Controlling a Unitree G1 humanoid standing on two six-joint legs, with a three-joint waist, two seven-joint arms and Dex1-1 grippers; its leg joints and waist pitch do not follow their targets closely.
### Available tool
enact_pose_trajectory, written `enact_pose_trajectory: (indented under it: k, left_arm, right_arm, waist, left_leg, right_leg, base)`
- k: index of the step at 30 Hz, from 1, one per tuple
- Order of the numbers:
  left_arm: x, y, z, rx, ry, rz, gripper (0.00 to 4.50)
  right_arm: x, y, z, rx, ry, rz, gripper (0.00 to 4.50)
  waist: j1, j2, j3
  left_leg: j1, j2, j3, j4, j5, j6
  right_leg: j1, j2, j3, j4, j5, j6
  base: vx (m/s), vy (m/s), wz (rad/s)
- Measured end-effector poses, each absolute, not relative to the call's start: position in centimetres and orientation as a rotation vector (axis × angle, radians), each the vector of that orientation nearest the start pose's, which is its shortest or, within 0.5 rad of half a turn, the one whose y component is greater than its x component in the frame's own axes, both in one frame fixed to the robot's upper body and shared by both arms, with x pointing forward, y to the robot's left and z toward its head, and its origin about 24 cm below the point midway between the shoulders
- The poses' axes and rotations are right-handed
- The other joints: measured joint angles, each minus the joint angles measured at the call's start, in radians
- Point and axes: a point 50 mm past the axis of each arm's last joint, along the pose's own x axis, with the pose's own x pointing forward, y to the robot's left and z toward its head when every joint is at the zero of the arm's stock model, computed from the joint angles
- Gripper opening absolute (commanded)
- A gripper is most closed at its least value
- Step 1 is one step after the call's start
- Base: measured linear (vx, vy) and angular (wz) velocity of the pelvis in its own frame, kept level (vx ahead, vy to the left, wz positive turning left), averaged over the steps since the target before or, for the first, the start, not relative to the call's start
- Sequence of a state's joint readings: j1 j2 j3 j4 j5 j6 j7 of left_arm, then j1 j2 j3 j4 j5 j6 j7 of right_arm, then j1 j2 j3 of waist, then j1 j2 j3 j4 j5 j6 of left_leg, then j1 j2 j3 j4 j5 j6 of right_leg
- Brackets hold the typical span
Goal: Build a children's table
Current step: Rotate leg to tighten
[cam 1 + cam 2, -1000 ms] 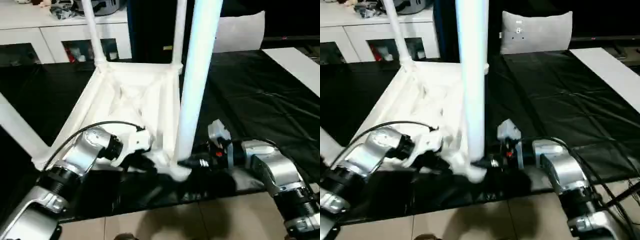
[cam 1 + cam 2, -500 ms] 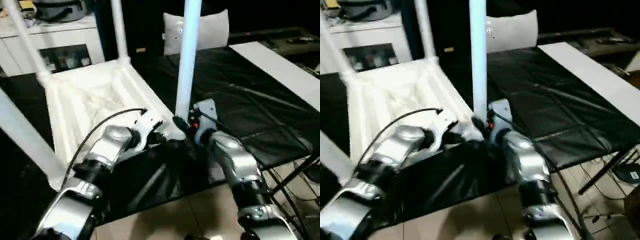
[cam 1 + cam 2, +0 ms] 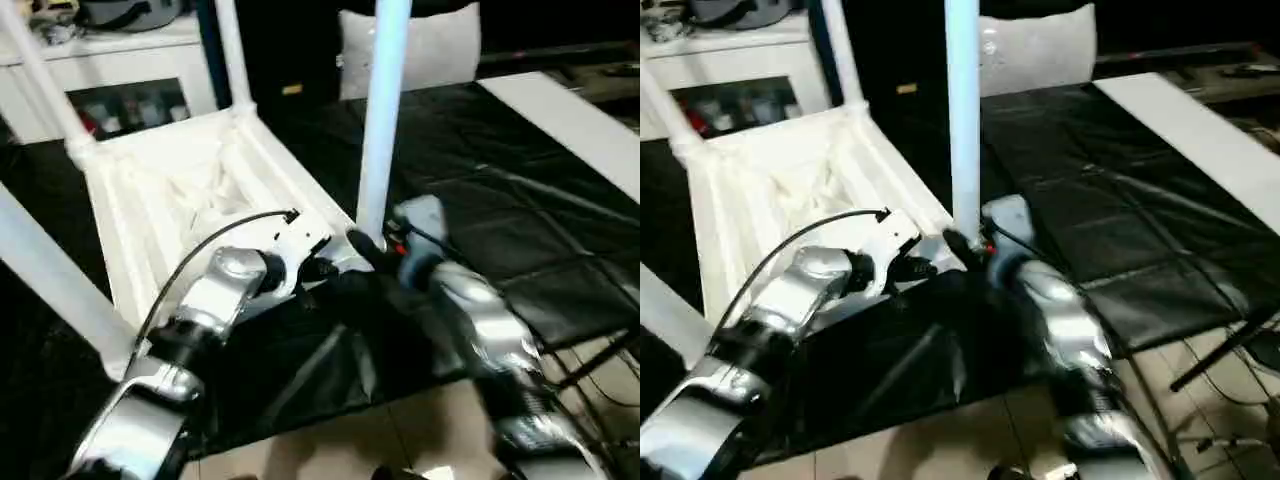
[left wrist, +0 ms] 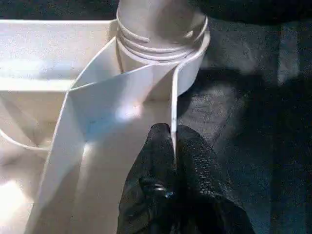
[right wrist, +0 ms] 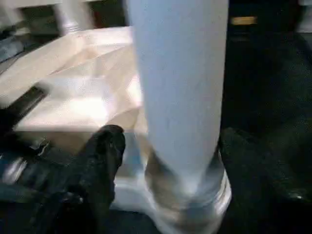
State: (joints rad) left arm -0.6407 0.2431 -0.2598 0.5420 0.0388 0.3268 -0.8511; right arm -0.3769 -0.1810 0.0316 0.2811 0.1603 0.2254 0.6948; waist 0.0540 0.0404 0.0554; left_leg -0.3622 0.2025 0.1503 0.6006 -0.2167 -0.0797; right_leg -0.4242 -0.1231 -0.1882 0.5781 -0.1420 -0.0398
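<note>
Step in hand, as judged: seating the near leg [image 3: 383,120] in its corner socket [image 4: 161,36]. Keep the top braced and the leg plumb while turning, or the thread may bind.

Left gripper [image 4: 174,141]: fingers pinched shut on a thin rib [image 4: 171,105] of the table top [image 3: 190,190], just beside the socket.

Right gripper [image 3: 368,245]: at the leg's base; one finger [image 5: 105,151] stands apart from the leg, so fingers look spread, holding nothing.

Top lies upside down on the black-covered desk [image 3: 520,200]; two far legs [image 3: 228,50] upright. Cushion [image 3: 440,45] behind.

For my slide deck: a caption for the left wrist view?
Left gripper pinching a thin rib of the white plastic tabletop beside a corner socket holding a white tube leg.
</note>
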Motion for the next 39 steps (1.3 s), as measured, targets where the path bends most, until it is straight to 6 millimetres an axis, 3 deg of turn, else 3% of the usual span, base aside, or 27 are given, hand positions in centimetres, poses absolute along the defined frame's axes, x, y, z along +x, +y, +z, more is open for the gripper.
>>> enact_pose_trajectory:
  k: [4, 9, 13, 17, 27, 39]
  left_arm:
    - [32.8, 11.6, 6.0, 0.399, 0.425, -1.107, 0.00]
    - [31.6, 12.6, 5.6, 0.420, 0.444, -1.233, 0.00]
    - [30.4, 13.4, 5.6, 0.476, 0.462, -1.381, 0.00]
    - [29.9, 13.7, 5.6, 0.515, 0.474, -1.458, 0.00]
    - [29.3, 13.5, 5.9, 0.586, 0.481, -1.606, 0.00]
    - [29.1, 12.6, 6.0, 0.607, 0.468, -1.657, 0.00]
  right_arm:
    - [28.9, -14.4, 5.9, -0.047, 0.182, 0.970, 4.03]
    - [28.4, -15.9, 7.0, -0.115, 0.169, 1.070, 4.41]
    - [27.9, -16.6, 7.5, -0.185, 0.188, 1.185, 4.41]
    - [27.6, -16.0, 7.6, -0.196, 0.190, 1.290, 4.41]
    - [27.5, -15.2, 7.2, -0.203, 0.250, 1.452, 3.54]
    - [27.6, -14.4, 6.8, -0.154, 0.290, 1.548, 2.50]
  waist:
    - [0.009, 0.000, 0.000]
    - [0.036, 0.000, 0.000]
    - [0.060, -0.001, 0.000]
    - [0.070, -0.002, 0.000]
    - [0.093, -0.002, -0.001]
    - [0.096, -0.003, -0.001]
  left_leg:
    - [0.000, 0.003, 0.003, 0.001, 0.000, 0.000]
    - [0.011, 0.002, 0.007, 0.003, -0.002, -0.006]
    - [0.014, 0.002, 0.008, 0.003, -0.001, -0.009]
    - [0.014, 0.002, 0.008, 0.003, -0.001, -0.009]
    - [0.014, 0.002, 0.010, 0.003, -0.001, -0.009]
    - [0.014, 0.002, 0.013, 0.003, -0.001, -0.009]
  right_leg:
    - [-0.003, 0.003, 0.004, 0.000, 0.000, 0.000]
    - [0.006, 0.004, 0.010, -0.002, 0.003, 0.002]
    - [0.011, 0.004, 0.013, -0.003, 0.003, 0.003]
    - [0.013, 0.004, 0.015, -0.003, 0.003, 0.003]
    - [0.013, 0.004, 0.015, -0.002, 0.002, 0.005]
    - [0.013, 0.004, 0.015, -0.001, 0.002, 0.004]
  base:
    - [0.000, 0.000, 0.00]
    - [0.000, 0.000, 0.00]
    - [0.000, 0.000, 0.00]
    - [0.000, 0.000, 0.00]
    - [0.000, 0.000, 0.00]
    - [0.000, 0.000, 0.00]
